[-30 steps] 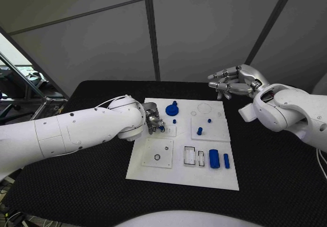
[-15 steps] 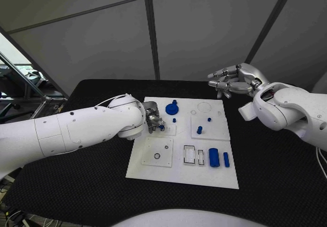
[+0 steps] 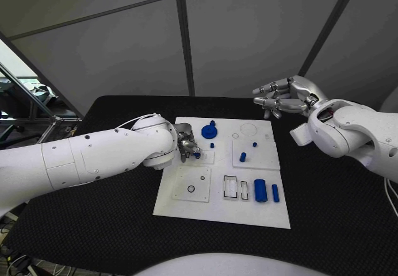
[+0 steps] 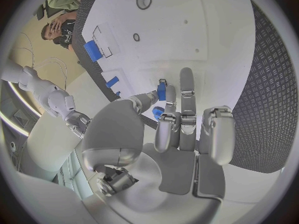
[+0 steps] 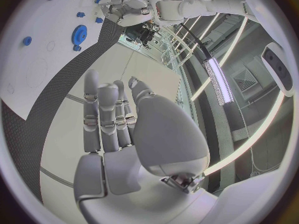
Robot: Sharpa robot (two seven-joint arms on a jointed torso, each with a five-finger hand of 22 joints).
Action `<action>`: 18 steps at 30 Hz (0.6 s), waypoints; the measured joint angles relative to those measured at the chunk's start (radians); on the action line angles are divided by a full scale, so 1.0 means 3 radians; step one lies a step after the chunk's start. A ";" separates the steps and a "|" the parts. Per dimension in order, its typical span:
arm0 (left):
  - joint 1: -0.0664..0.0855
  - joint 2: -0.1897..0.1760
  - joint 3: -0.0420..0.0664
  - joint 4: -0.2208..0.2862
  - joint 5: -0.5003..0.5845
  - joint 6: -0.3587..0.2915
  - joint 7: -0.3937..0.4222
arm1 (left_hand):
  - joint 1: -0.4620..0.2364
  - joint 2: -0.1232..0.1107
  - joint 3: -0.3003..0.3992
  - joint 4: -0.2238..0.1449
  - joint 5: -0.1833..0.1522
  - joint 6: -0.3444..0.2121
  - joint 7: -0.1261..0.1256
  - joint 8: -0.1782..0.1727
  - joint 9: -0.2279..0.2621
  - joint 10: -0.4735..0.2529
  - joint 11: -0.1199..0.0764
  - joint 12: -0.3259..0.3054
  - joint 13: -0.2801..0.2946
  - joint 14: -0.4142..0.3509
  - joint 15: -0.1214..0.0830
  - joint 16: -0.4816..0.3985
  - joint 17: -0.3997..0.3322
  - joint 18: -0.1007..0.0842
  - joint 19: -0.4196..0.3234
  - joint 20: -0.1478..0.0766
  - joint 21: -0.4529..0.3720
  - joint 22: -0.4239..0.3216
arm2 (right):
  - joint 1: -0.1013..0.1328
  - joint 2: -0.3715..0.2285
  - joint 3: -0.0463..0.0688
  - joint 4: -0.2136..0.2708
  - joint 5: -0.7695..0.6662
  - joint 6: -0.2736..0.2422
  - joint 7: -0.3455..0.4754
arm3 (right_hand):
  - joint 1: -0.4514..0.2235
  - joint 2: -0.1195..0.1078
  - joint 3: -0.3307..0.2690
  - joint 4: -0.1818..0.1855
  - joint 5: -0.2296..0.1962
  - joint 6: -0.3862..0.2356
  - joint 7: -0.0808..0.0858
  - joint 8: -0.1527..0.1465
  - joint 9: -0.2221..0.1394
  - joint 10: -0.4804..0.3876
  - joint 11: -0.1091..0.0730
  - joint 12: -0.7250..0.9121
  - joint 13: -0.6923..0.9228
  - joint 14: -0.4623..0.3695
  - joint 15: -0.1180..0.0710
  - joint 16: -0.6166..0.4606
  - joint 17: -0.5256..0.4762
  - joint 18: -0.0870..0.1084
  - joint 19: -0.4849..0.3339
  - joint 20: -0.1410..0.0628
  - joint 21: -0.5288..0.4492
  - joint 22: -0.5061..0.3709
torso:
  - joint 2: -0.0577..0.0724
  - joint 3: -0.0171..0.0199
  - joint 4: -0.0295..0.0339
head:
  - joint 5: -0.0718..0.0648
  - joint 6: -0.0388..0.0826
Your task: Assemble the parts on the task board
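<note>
The white task board (image 3: 217,210) lies in the middle of the black table. My left hand (image 3: 186,148) hovers over the board's left side and pinches a small blue part (image 3: 196,154) between thumb and finger; the left wrist view shows that part (image 4: 161,91) at the fingertips, just above the board (image 4: 206,30). On the board are a blue gear (image 3: 209,133), a short peg (image 3: 242,157), a thick cylinder (image 3: 260,191) and a thin bar (image 3: 275,194). My right hand (image 3: 286,98) is raised beyond the board's far right corner, fingers apart, holding nothing.
A square inset plate with a small ring (image 3: 191,189) and two rectangular slots (image 3: 236,189) sit on the board's near half. Black matting (image 3: 340,201) surrounds the board on all sides. The right wrist view shows the gear (image 5: 79,33) and my left hand (image 5: 127,7) far off.
</note>
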 measured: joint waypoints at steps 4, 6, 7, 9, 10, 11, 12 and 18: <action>0.0000 0.0000 -0.0001 0.0003 0.0000 0.0013 0.0000 | 0.0004 -0.0004 -0.0012 -0.0012 0.0000 0.0001 0.0000 -0.0016 -0.0009 0.0000 0.0000 0.0000 0.0000 0.0000 0.0000 0.0000 0.0003 0.0001 0.0000 0.0000 0.0000 0.0000 | 0.0000 0.0002 0.0000 -0.0001 0.0000 0.0001 0.0000 | 0.0000 0.0000 0.0000 0.0000 0.0000 0.0000 0.0000 0.0000 0.0000 0.0000 0.0000 0.0000 0.0000 0.0000 0.0000 0.0000 0.0000 0.0000 0.0000 0.0000 0.0000 0.0000 | 0.0000 0.0000 0.0000 | 0.0000 -0.0003; 0.0000 -0.0001 -0.0001 0.0004 -0.0001 0.0020 0.0000 | 0.0004 -0.0004 -0.0012 -0.0012 0.0000 0.0001 0.0000 -0.0022 -0.0013 0.0000 0.0000 0.0000 0.0000 0.0000 0.0000 0.0000 0.0003 0.0001 0.0000 0.0000 0.0000 0.0000 | 0.0000 0.0002 0.0000 -0.0002 0.0000 0.0002 0.0000 | 0.0000 0.0000 0.0000 0.0000 0.0000 0.0000 0.0000 0.0000 0.0000 0.0000 0.0000 0.0000 0.0000 0.0000 0.0000 0.0000 0.0000 0.0000 0.0000 0.0000 0.0000 0.0000 | -0.0001 0.0000 0.0001 | 0.0000 -0.0005; 0.0000 -0.0001 -0.0002 0.0005 -0.0001 0.0022 0.0000 | 0.0004 -0.0004 -0.0012 -0.0012 0.0000 0.0001 0.0000 -0.0023 -0.0018 0.0000 0.0000 0.0000 0.0000 0.0000 0.0000 0.0000 0.0003 0.0000 0.0000 0.0000 0.0000 0.0000 | 0.0000 0.0002 0.0000 -0.0002 0.0000 0.0002 0.0000 | 0.0000 0.0000 0.0000 0.0000 0.0000 0.0000 0.0000 0.0000 0.0000 0.0000 0.0000 0.0000 0.0000 0.0000 0.0000 0.0000 0.0000 0.0000 0.0000 0.0000 0.0000 0.0000 | -0.0001 0.0000 0.0001 | 0.0000 -0.0005; 0.0000 -0.0001 -0.0002 0.0005 -0.0001 0.0028 0.0000 | 0.0004 -0.0004 -0.0012 -0.0012 0.0000 0.0001 0.0000 -0.0026 -0.0020 0.0000 0.0000 0.0000 0.0000 0.0000 0.0000 0.0000 0.0003 0.0000 0.0000 0.0000 0.0000 0.0000 | 0.0000 0.0002 0.0000 -0.0002 0.0000 0.0002 0.0000 | 0.0000 0.0000 0.0000 0.0000 0.0000 0.0000 0.0000 0.0000 0.0000 0.0000 0.0000 0.0000 0.0000 0.0000 0.0000 0.0000 0.0000 0.0000 0.0000 0.0000 0.0000 0.0000 | -0.0001 0.0000 0.0001 | 0.0000 -0.0005; 0.0000 -0.0001 -0.0002 0.0005 -0.0001 0.0031 0.0000 | 0.0004 -0.0004 -0.0012 -0.0012 -0.0001 0.0001 0.0000 -0.0026 -0.0020 0.0000 0.0000 0.0000 0.0000 0.0000 0.0000 0.0000 0.0003 0.0001 0.0000 0.0000 0.0000 0.0000 | 0.0000 0.0002 0.0000 -0.0002 0.0000 0.0002 0.0000 | 0.0000 0.0000 0.0000 0.0000 0.0000 0.0000 0.0000 0.0000 0.0000 0.0000 0.0000 0.0000 0.0000 0.0000 0.0000 0.0000 0.0000 0.0000 0.0000 0.0000 0.0000 0.0000 | -0.0001 0.0000 0.0001 | 0.0000 -0.0005; 0.0000 -0.0002 -0.0002 0.0005 -0.0001 0.0033 0.0000 | 0.0004 -0.0004 -0.0016 -0.0016 -0.0001 0.0001 0.0000 -0.0026 -0.0020 0.0000 0.0000 0.0000 0.0000 0.0000 0.0000 0.0000 0.0003 0.0001 0.0000 0.0000 0.0000 0.0000 | 0.0000 0.0002 0.0000 -0.0002 0.0000 0.0003 0.0000 | 0.0000 0.0000 0.0000 0.0000 0.0000 0.0000 0.0000 0.0000 0.0000 0.0000 0.0000 0.0000 0.0000 0.0000 0.0000 0.0000 0.0000 0.0000 0.0000 0.0000 0.0000 0.0000 | -0.0001 0.0000 0.0001 | 0.0000 -0.0005; 0.0000 -0.0002 -0.0002 0.0006 -0.0001 0.0036 0.0000 | 0.0004 -0.0004 -0.0022 -0.0022 -0.0001 0.0002 0.0000 -0.0027 -0.0021 0.0000 0.0000 0.0000 0.0000 0.0000 0.0000 0.0000 0.0003 0.0000 0.0000 0.0000 0.0000 0.0000 | 0.0000 0.0002 0.0000 -0.0002 0.0000 0.0003 0.0000 | 0.0000 0.0000 0.0000 0.0000 -0.0001 0.0000 0.0000 0.0000 0.0000 0.0000 0.0000 0.0000 0.0000 0.0000 0.0000 0.0000 0.0000 0.0000 0.0000 0.0000 0.0000 0.0000 | -0.0001 0.0000 0.0001 | 0.0000 -0.0005; -0.0001 -0.0007 -0.0004 0.0015 0.0000 0.0054 0.0000 | 0.0003 -0.0004 -0.0031 -0.0031 -0.0009 0.0034 -0.0014 -0.0049 -0.0044 0.0000 0.0000 0.0000 -0.0001 0.0009 -0.0009 0.0000 0.0006 0.0001 0.0000 0.0000 0.0000 0.0000 | 0.0000 0.0002 0.0000 -0.0002 0.0000 0.0004 0.0001 | 0.0000 0.0000 0.0007 0.0007 -0.0002 0.0000 0.0000 0.0000 0.0000 0.0000 0.0000 0.0000 -0.0004 0.0000 0.0000 -0.0021 0.0000 0.0000 0.0000 0.0000 0.0000 -0.0002 | -0.0001 0.0000 0.0001 | 0.0000 -0.0007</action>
